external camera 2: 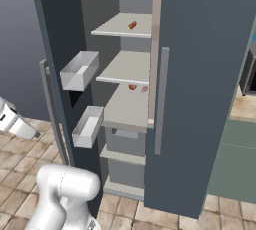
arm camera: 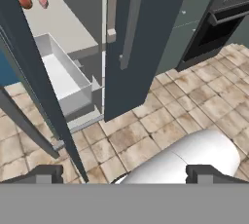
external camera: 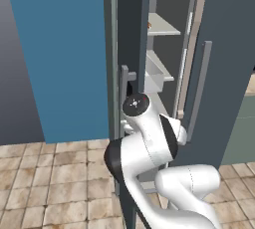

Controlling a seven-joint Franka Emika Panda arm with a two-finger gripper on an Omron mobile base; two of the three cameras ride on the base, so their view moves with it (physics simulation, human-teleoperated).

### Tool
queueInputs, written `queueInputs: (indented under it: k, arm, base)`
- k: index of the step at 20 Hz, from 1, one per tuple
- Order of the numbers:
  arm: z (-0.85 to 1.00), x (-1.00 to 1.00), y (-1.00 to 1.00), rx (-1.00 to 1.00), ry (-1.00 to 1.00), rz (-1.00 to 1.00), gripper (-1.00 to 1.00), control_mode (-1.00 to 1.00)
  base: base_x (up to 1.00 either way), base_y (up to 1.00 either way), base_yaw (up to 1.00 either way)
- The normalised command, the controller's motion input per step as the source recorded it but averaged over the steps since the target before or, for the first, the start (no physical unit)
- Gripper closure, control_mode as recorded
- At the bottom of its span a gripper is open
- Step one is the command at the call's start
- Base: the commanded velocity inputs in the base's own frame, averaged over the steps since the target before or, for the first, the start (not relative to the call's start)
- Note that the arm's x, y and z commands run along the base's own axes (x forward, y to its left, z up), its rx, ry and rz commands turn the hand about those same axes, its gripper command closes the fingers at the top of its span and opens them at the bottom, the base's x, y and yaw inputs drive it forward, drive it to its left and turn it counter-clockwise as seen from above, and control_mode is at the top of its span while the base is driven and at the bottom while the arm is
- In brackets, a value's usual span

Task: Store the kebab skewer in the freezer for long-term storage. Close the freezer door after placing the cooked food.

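Observation:
The freezer (external camera 2: 125, 69) stands open, its light grey shelves in view. A small browned piece, the kebab skewer (external camera 2: 133, 87) (arm camera: 26, 2), lies on the top shelf; the stick is too thin to make out. The freezer door (external camera 2: 55, 34) is swung wide to the left, with whitish bins (external camera 2: 80, 69) on its inside and a long bar handle (external camera 2: 52, 114). My gripper (arm camera: 124, 173) is open and holds nothing. It hangs low in front of the door's edge (arm camera: 41, 86) and faces the freezer.
Two other reddish bits lie at the back of a middle shelf. The neighbouring dark door (external camera 2: 200, 74) stays shut on the right. A dark oven (arm camera: 219, 28) and counter stand further right. Tiled floor (arm camera: 160, 116) lies below, and a blue wall (external camera: 60, 49) is left of the door.

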Motion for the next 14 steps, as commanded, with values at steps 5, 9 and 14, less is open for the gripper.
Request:
queueInputs:
  k: [5,9,14]
  arm:
    - [0.02,0.54,0.79,-0.23,-0.35,-0.25,-1.0,-1.0]
    - [0.0,0.41,0.55,-0.18,-0.28,-0.22,-1.0,-1.0]
    - [0.0,0.52,0.36,-0.1,-0.09,-0.22,-1.0,-1.0]
  base:
    - [0.0,0.0,0.0]
    - [0.0,0.0,0.0]
    - [0.0,0.0,0.0]
